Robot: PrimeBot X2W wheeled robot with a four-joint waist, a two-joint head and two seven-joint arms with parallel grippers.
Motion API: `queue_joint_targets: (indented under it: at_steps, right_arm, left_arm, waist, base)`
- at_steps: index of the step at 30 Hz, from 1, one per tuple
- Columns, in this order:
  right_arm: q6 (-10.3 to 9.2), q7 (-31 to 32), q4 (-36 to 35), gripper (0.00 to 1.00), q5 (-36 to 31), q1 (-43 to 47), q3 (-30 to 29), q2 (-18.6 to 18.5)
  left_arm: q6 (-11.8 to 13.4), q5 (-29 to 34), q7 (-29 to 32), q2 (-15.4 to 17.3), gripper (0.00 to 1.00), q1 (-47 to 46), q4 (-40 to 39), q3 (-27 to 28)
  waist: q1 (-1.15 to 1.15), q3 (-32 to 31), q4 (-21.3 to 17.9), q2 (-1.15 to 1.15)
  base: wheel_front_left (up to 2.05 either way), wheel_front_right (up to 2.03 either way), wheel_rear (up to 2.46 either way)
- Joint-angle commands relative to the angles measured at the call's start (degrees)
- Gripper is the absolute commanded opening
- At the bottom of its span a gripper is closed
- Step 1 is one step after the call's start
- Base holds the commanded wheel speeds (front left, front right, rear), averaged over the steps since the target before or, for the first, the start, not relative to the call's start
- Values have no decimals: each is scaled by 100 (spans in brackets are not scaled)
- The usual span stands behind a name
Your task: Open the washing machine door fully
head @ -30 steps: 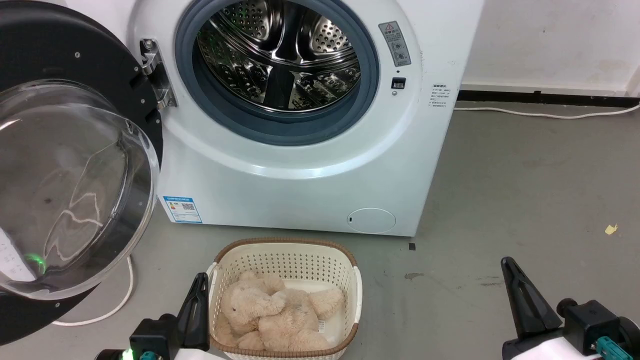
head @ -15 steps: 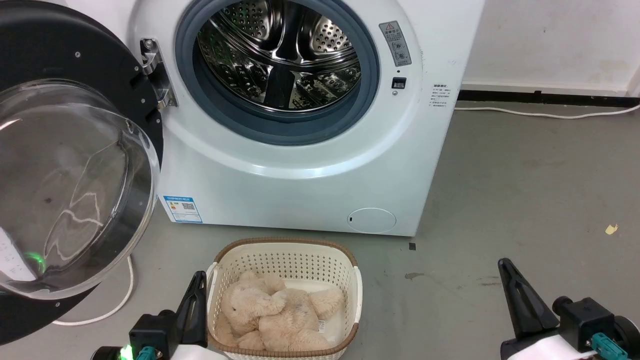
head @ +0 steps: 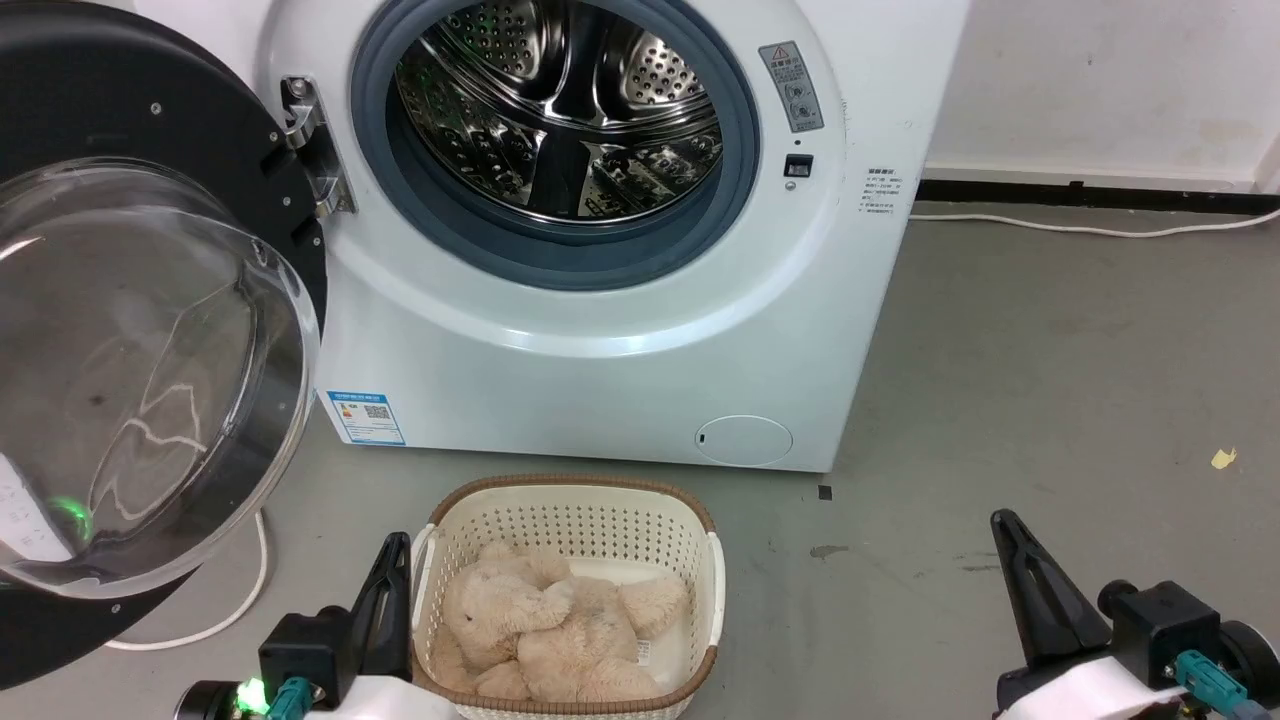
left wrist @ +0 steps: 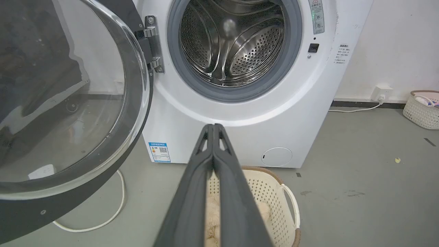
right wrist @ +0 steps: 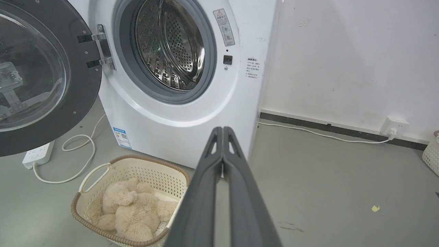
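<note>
Washing machine [head: 600, 380] on the grey floor [head: 1050, 380], near the floor's rear edge at the wall, drum opening uncovered. The washing machine door [head: 150, 330] stands open to the left of the cabinet, hung on a metal hinge [head: 310, 150] at the opening's left rim. Its disc is upright, with the inner face and bulging clear glass bowl turned toward the robot. The ring is glossy black and the glass carries reflections. A basket [head: 570, 500] holding a beige plush toy [head: 550, 630] rests on the floor just before the machine's front. Bare floor opens to its right. Left gripper [left wrist: 213, 127] and right gripper [right wrist: 223, 129] each have their fingers pressed together on nothing, apart from the door.
</note>
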Motion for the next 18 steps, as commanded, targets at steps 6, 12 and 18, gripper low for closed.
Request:
queue_joint_targets:
  at_steps: [6,12,18]
  right_arm:
    - [-3,92,17,0,-28,-112,23,6]
    - [-3,158,20,0,-37,-136,34,7]
    - [-4,223,23,0,-45,-160,45,7]
  left_arm:
    - [-38,113,108,-38,0,-110,-41,52]
    - [-56,159,178,-48,0,-138,-56,82]
    - [-73,206,249,-59,0,-166,-70,112]
  waist:
    - [0,2,2,0]
    - [0,3,4,0]
    - [0,4,6,0]
  base:
    - [0,0,0]
    - [0,0,0]
    - [0,0,0]
